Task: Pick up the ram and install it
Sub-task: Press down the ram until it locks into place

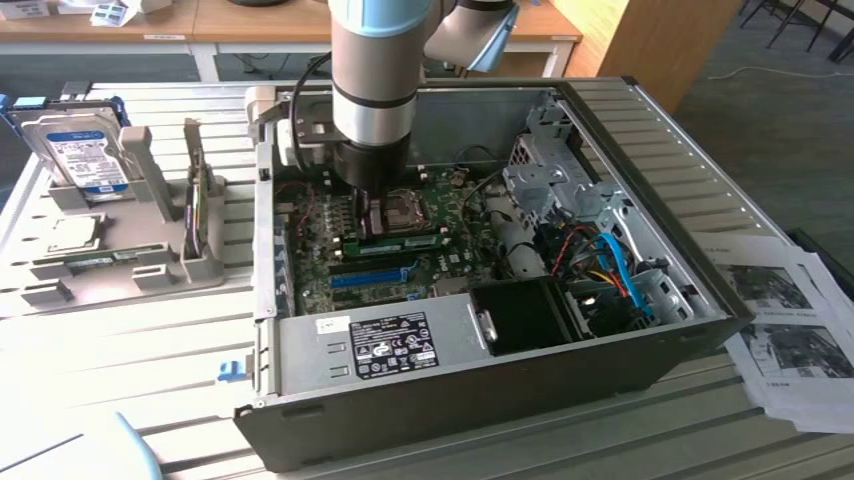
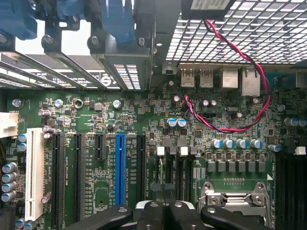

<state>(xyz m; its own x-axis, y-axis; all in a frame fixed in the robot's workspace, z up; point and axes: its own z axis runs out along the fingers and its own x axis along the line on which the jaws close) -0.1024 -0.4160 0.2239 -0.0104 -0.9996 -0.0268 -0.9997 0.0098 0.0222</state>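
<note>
Near the exterior view's centre, 1 ram (image 1: 396,243) lies in its motherboard (image 2: 144,143) slot, apparently already installed. The pincer (image 2: 164,207), fingers pressed together on nothing, hovers over the board inside the computer case (image 1: 667,190).

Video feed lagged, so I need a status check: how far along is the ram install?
Done, apparently: a ram lies slotted on the motherboard inside the case. In hand: the gripper, shut, sits just above that spot; contact unclear. Left: confirming it is seated; another stick stands in the holder outside.
</note>
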